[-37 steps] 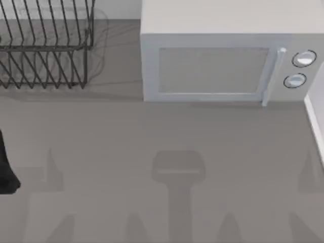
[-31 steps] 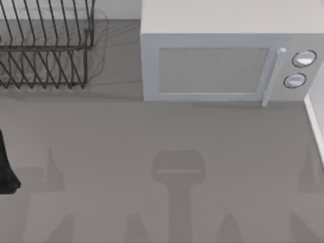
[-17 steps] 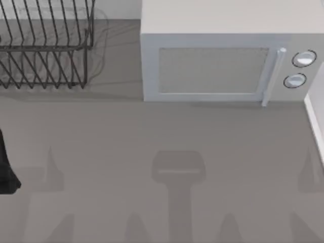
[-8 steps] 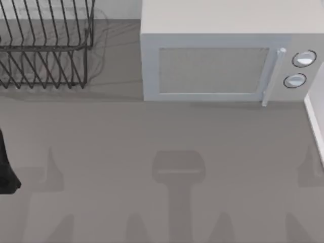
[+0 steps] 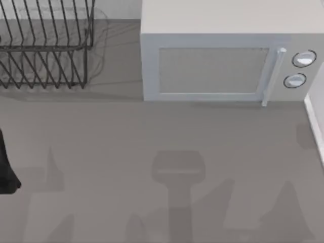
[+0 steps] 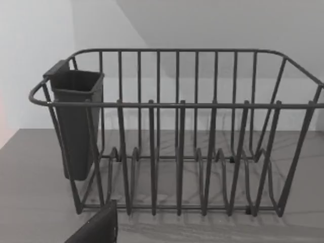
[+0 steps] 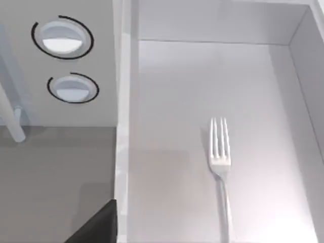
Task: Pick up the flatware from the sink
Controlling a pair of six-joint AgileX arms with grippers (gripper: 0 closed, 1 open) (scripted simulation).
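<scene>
Right end effector (image 7: 96, 228) above sink (image 7: 298, 81); one fork (image 7: 220, 167).

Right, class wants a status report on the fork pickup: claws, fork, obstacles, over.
Fork lying flat in the sink, untouched. Nothing on or beside it. Microwave stands next to the sink; wire rack far left.

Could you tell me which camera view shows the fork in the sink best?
The right wrist view: the fork lies flat on the sink floor, tines toward the far wall. The top view catches the sink's rim beside the microwave; the left wrist view faces the dish rack.
</scene>
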